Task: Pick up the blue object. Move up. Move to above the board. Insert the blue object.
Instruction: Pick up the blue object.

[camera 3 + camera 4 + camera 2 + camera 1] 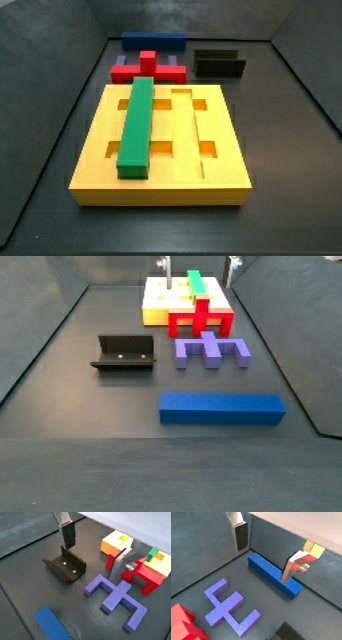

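The blue object (pixel 274 576) is a long dark-blue bar lying flat on the dark floor beside a wall, seen in both side views (pixel 223 408) (pixel 154 42). The board (pixel 160 150), a thick yellow slab with grooves and square cut-outs, lies at the opposite end and carries a green bar (pixel 138 125) in one groove. My gripper (pixel 262 565) hangs open well above the floor with nothing between its fingers (pixel 239 537). In a wrist view, one finger overlaps the blue bar's right half. The gripper (pixel 91 560) also shows over the fixture and the board's corner.
A violet-blue flat piece (pixel 214 351) and a red piece (pixel 201 318) lie between the blue bar and the board. The black fixture (pixel 127 353) stands to one side of them. Dark walls enclose the floor.
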